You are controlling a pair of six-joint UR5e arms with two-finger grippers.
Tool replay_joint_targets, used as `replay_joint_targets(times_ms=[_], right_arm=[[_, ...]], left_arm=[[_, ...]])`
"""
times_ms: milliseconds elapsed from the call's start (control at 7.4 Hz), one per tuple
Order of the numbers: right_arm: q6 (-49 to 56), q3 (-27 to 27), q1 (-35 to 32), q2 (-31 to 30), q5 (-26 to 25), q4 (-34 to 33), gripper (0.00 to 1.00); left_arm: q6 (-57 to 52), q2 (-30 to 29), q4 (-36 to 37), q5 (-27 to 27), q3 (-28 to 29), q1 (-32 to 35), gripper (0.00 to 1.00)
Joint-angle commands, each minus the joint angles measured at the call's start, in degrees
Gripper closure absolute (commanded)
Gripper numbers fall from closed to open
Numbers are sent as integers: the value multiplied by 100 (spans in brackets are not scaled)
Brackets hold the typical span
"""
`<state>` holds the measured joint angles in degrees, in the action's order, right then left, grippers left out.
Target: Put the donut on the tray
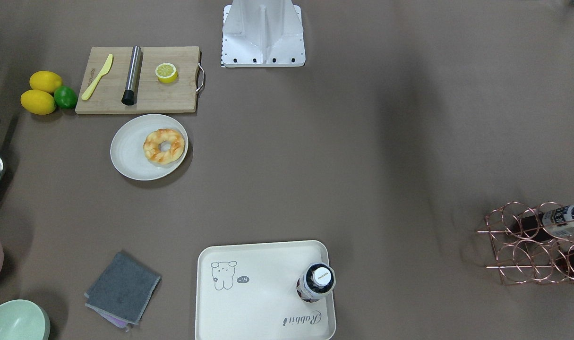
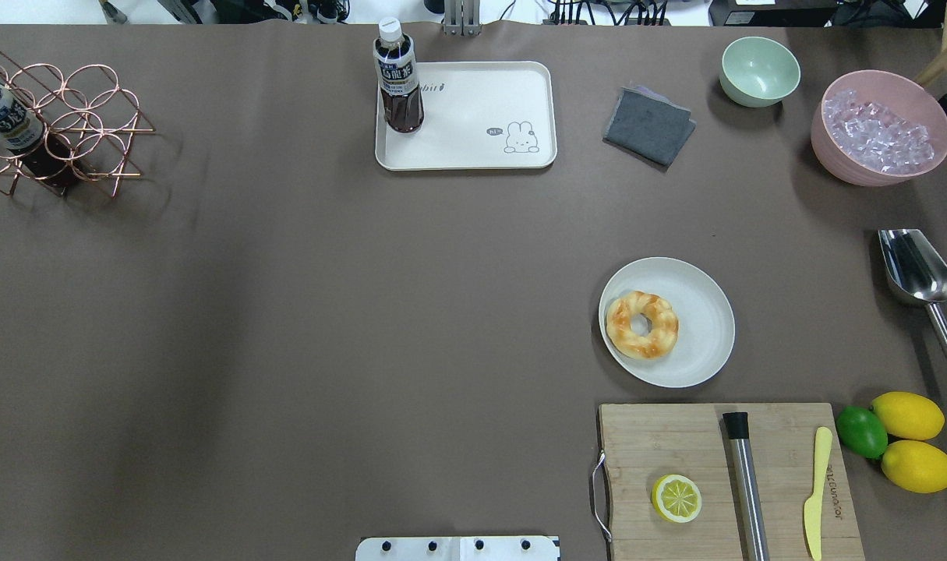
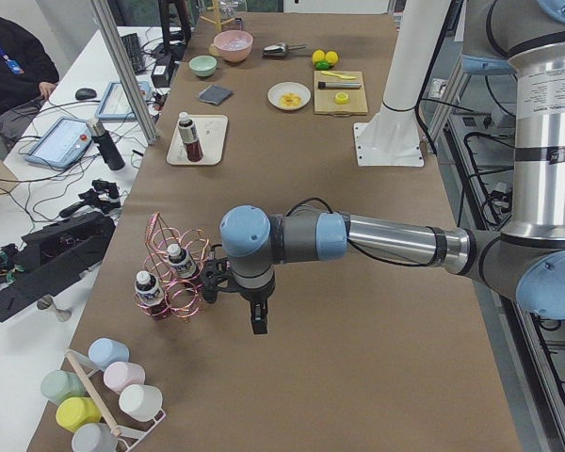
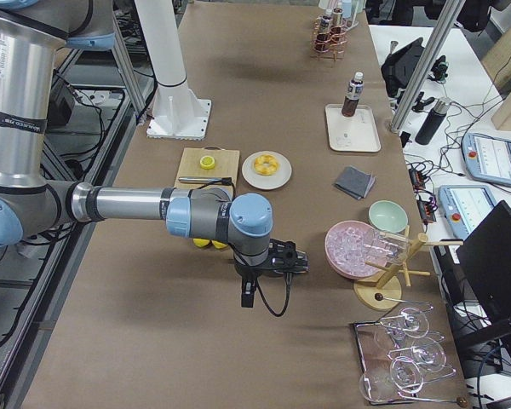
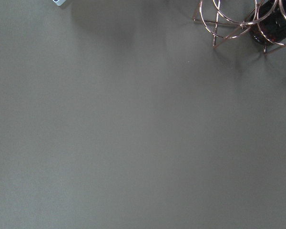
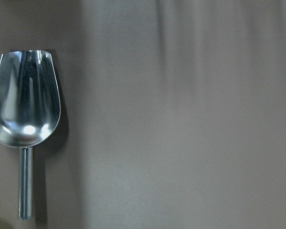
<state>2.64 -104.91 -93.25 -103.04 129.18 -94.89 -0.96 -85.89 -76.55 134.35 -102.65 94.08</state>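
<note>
Plainly, the donut (image 2: 641, 324) lies on the 9 o'clock side of a round plate (image 2: 699, 312) in the overhead view. The tray (image 2: 481, 117) sits well apart at the donut's 11 o'clock. "Rabbit" is written on the tray, beside a cartoon animal. A labelled bottle (image 2: 398, 78) stands upright at the tray's 9 o'clock end, its print too small to read. A grey cloth (image 2: 648, 125) lies at the tray's 3 o'clock, and a cutting board (image 2: 660, 436) at the plate's 6 o'clock. The left gripper (image 3: 258, 323) and right gripper (image 4: 248, 296) hang above the tabletop; I cannot tell whether either is clenched or released.
</note>
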Motion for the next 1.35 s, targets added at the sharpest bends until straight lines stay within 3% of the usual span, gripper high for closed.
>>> replay_joint_targets(times_ms=[0,1216], right_arm=[[17,-3,-53,-14,-25,6,0],[70,-30,-62,-93,1,-3,0]], left_arm=[[-1,-24,-9,21,-35,14,2],[-1,-112,0,-5,-18,5,2]])
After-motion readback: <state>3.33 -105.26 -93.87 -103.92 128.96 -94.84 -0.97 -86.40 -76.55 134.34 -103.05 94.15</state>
